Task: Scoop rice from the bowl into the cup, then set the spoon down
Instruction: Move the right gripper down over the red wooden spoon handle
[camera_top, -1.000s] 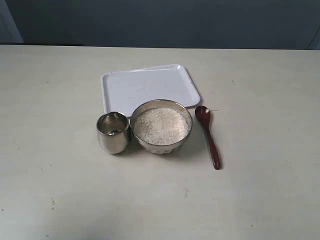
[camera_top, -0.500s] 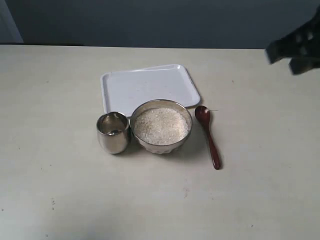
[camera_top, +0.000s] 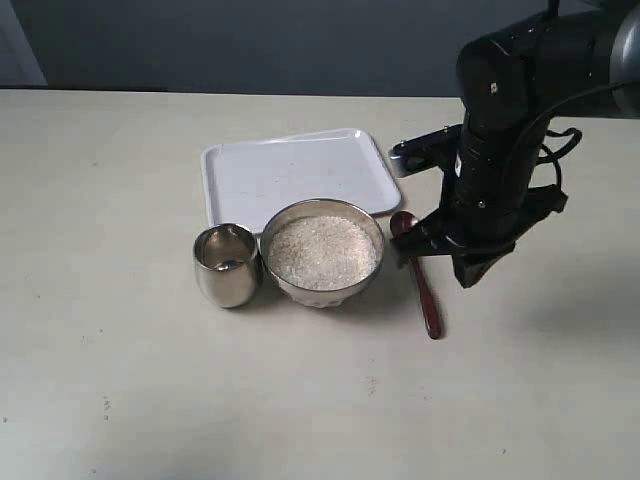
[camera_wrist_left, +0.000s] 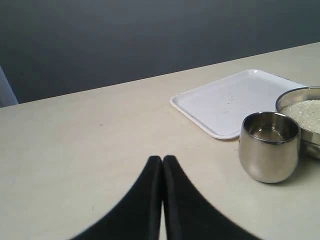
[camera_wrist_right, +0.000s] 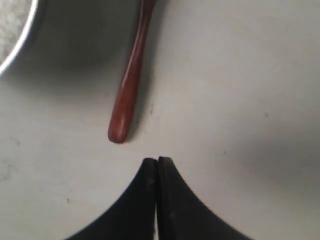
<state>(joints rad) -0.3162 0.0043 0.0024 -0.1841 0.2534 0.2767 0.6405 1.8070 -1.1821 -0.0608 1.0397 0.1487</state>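
Observation:
A metal bowl (camera_top: 283, 262) full of rice (camera_top: 321, 251) stands mid-table, with the small steel cup (camera_top: 226, 265) touching its left side. The reddish-brown spoon (camera_top: 429, 304) lies flat just right of the bowl, head toward the far side. My right gripper (camera_top: 468, 277) hangs shut and empty just right of the spoon's handle; in the right wrist view its tips (camera_wrist_right: 157, 161) sit close behind the handle end (camera_wrist_right: 120, 131). My left gripper (camera_wrist_left: 162, 159) is shut and empty, well short of the cup (camera_wrist_left: 269, 146) and the bowl (camera_wrist_left: 290, 96). The left gripper does not show in the exterior view.
A white tray (camera_top: 250, 180) lies flat right behind the bowl and cup; it also appears in the left wrist view as the tray (camera_wrist_left: 220, 105). The pale table (camera_top: 120, 380) spreads wide on all sides, with a dark wall beyond its far edge.
My right arm has swung in from the upper right edge and come down beside the spoon. Bowl, cup, spoon and tray have not moved.

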